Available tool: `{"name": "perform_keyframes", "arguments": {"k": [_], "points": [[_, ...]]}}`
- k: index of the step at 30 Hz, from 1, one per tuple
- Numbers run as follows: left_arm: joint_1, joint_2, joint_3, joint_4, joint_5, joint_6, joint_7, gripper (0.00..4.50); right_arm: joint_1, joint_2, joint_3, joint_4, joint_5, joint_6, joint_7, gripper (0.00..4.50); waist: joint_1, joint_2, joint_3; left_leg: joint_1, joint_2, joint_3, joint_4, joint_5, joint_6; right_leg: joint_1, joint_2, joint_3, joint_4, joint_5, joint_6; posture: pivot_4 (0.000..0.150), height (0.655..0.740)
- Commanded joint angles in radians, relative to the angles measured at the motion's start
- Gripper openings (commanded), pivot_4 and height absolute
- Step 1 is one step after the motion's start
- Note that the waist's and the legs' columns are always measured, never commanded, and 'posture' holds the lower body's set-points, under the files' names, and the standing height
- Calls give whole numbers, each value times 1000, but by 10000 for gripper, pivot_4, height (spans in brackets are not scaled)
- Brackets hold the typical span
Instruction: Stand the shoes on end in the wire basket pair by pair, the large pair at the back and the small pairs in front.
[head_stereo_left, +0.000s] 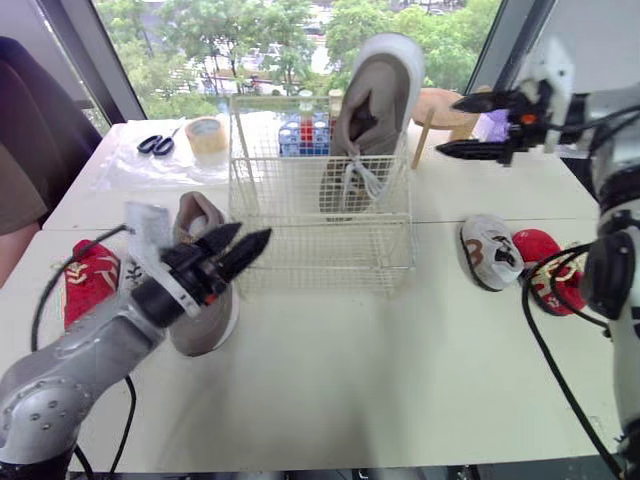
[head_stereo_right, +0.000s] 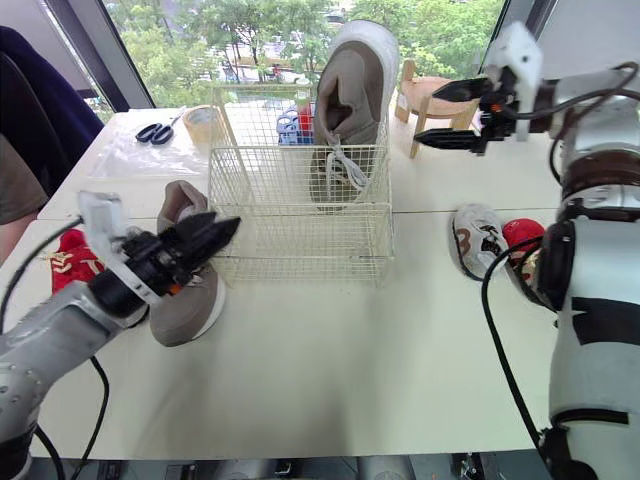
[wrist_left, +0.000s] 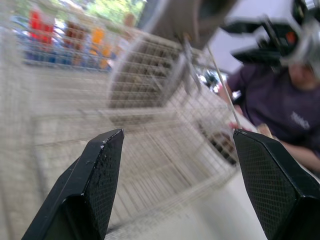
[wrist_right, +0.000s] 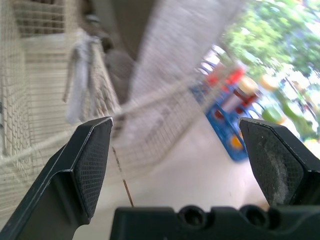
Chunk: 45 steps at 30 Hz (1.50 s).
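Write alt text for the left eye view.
One large grey shoe stands on end in the wire basket; its mate lies left of it, by the open left gripper. The open right gripper hovers right of the basket; a small white shoe and a small red shoe lie there.

White table (head_stereo_left: 400, 400), wire basket (head_stereo_left: 322, 262), grey shoe (head_stereo_left: 212, 325), small white shoe (head_stereo_left: 488, 252), scissors (head_stereo_left: 157, 144), tape (head_stereo_left: 207, 138)

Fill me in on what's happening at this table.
A two-armed robot is handling shoes around a wire basket. One large grey shoe stands on end at its back; the other grey shoe lies on the table by the open left gripper. The open right gripper hovers empty near the standing shoe. The small shoes lie outside.
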Motion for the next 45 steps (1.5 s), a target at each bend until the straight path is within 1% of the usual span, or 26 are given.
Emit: {"name": "perform_keyframes", "arguments": {"k": [1, 2, 4, 6, 8, 10, 11, 12, 14, 16, 19, 21, 26, 30, 33, 36, 38, 40, 42, 43, 44, 45], "points": [[-64, 64, 128, 60, -79, -27, 84, 43646, -9, -66, -105, -108, 112, 95, -24, 45000, -1, 0, 0, 0, 0, 0, 0, 0, 0, 0, 0, 0, 0, 0, 0, 1500, 7400], [-94, 97, 148, 101, -77, -16, 112, 44430, 1, -72, -125, -150, 141, 141, -15, 45000, -1, 0, 0, 0, 0, 0, 0, 0, 0, 0, 0, 0, 0, 0, 0, 1500, 7400], [-193, 192, 144, 221, -14, 32, 196, 44430, 53, -67, -139, -345, 229, 308, 55, 45000, -5, 0, 0, 1, 0, 0, 0, 0, 1, 1, 1, 0, 1, 0, 0, 1500, 7400], [-271, 308, 90, 347, -7, 148, 252, 44430, 137, -59, -126, -598, 312, 458, 91, 45000, -8, 0, 0, 3, 1, 0, -1, -3, 5, 2, 3, 0, 2, 0, 0, 1500, 7400], [-343, 365, 26, 463, -30, 260, 296, 44430, 243, -74, -91, -859, 372, 582, 103, 45000, -8, 2, -1, 5, 1, -1, -1, -3, 6, 2, 4, 0, 3, 0, 0, 1500, 7400], [-426, 379, -27, 582, -10, 348, 354, 44430, 333, -93, -65, -1072, 433, 693, 101, 45000, -4, 3, -1, 8, 1, 0, -2, -4, 7, 5, 3, 0, 3, 0, 0, 1500, 7400], [-456, 378, -37, 619, 4, 377, 368, 44430, 359, -98, -62, -1134, 455, 727, 90, 45000, -3, 2, -1, 8, 1, -1, -1, -4, 8, 6, 3, -1, 3, 0, 0, 1500, 7400], [-504, 380, -66, 674, 50, 412, 370, 44430, 401, -105, -54, -1224, 488, 767, 86, 45000, -2, 1, -1, 8, 1, -1, -1, -4, 7, 6, 3, -1, 3, 0, 0, 1500, 7400], [-591, 373, -121, 767, 145, 455, 329, 44430, 465, -102, -48, -1367, 562, 840, 72, 45000, 2, -1, -1, 7, 1, -2, -1, -4, 7, 6, 3, -1, 3, 0, 0, 1500, 7400], [-691, 350, -202, 868, 249, 499, 240, 44430, 534, -91, -29, -1472, 598, 871, 44, 45000, 6, -3, -2, 6, 0, -3, 0, -4, 7, 6, 3, -2, 2, 0, 0, 1500, 7400], [-816, 302, -319, 1008, 410, 531, 72, 44430, 603, -86, 18, -1559, 588, 858, 0, 45000, 14, -4, -3, 7, -1, -2, 1, -3, 7, 7, 3, -2, 2, 0, 0, 1500, 7400], [-884, 252, -362, 1120, 498, 530, -41, 44430, 633, -96, 57, -1592, 553, 827, -23, 45000, 15, -4, -3, 7, -4, -1, 2, -3, 7, 7, 3, -2, 2, 0, 0, 1500, 7400], [-991, 171, -406, 1330, 689, 506, -212, 44430, 679, -126, 131, -1603, 462, 731, -52, 45000, 14, -5, -2, 7, -4, -1, 2, -3, 7, 7, 4, -2, 2, 0, 0, 1500, 7400], [-1043, 113, -495, 1467, 875, 485, -341, 44430, 703, -128, 147, -1617, 432, 701, -94, 45000, 17, -5, -2, 7, -4, -1, 2, -3, 7, 7, 4, -2, 2, 0, 1, 1500, 7400], [-1093, 79, -509, 1543, 969, 452, -440, 36531, 713, -121, 128, -1636, 450, 715, -126, 45000, 20, -5, -2, 6, -4, -1, 5, -4, 8, 7, 4, -2, 3, 0, 1, 1500, 7400], [-1154, 66, -488, 1606, 1041, 426, -480, 21710, 728, -131, 113, -1648, 460, 725, -147, 45000, 20, -5, -2, 2, -3, -3, 12, -5, 11, 7, 4, -3, 3, 0, 1, 1500, 7400], [-1182, 74, -472, 1615, 1080, 417, -497, 21710, 741, -135, 104, -1657, 464, 731, -163, 45000, 19, -8, 0, 0, -3, -3, 15, -6, 12, 6, 4, -3, 3, 1, 2, 1500, 7400], [-1195, 85, -455, 1601, 1104, 418, -520, 26976, 750, -135, 99, -1663, 468, 735, -177, 45000, 18, -9, 0, -1, -3, -3, 15, -6, 12, 6, 4, -3, 3, 1, 3, 1500, 7400], [-1209, 94, -430, 1583, 1123, 433, -515, 33286, 758, -137, 93, -1668, 474, 739, -186, 45000, 18, -9, 0, -2, -2, -3, 15, -7, 13, 5, 3, -3, 2, 1, 3, 1500, 7400], [-1216, 97, -418, 1578, 1129, 441, -511, 34860, 759, -137, 92, -1668, 476, 741, -189, 45000, 18, -9, 0, -2, -1, -3, 15, -7, 13, 5, 3, -3, 2, 1, 3, 1500, 7400], [-1228, 101, -400, 1571, 1134, 453, -500, 41298, 760, -138, 92, -1667, 477, 741, -192, 45000, 18, -9, 0, -2, -1, -3, 15, -7, 13, 5, 3, -3, 3, 1, 3, 1500, 7400], [-1241, 103, -381, 1564, 1137, 468, -492, 43679, 759, -138, 92, -1665, 478, 741, -195, 45000, 18, -9, 0, -2, -1, -3, 15, -7, 13, 5, 3, -3, 3, 1, 3, 1500, 7400]]}}
